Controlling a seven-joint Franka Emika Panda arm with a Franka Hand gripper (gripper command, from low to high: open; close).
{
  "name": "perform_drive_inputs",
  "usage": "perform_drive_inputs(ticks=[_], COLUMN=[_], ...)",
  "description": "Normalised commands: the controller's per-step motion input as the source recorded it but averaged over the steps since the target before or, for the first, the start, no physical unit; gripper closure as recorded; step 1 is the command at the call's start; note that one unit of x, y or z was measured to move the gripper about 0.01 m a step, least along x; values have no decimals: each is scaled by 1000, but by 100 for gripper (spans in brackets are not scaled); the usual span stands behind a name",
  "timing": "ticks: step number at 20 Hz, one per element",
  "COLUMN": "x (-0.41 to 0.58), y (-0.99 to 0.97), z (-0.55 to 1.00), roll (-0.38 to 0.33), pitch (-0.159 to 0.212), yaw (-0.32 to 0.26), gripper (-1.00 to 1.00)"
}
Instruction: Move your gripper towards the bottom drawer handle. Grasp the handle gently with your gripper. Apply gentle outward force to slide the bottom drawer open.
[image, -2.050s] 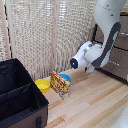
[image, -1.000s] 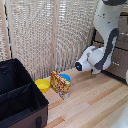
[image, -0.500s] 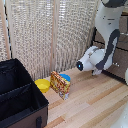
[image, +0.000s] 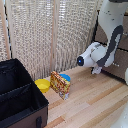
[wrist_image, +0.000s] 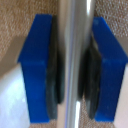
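Silver handle (wrist_image: 75, 60) between end effector (wrist_image: 74, 70) fingers

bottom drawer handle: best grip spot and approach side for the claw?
Grip the bare shaft of the bottom drawer handle, square on from the drawer front. It is a slim round silver bar, so the pads close across its width. The wrist view already shows it running between the blue fingers of the claw, dark pads close on both sides. Contact is evident.
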Motion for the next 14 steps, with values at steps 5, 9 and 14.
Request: perform_drive_inputs(ticks=[5,9,14], x=[0,40,51], y=[820,817,762], z=[-14,0,71], roll=[141,127,27], pitch=[8,1,5], yaw=[-29,-42,-90], gripper=[100,100,100])
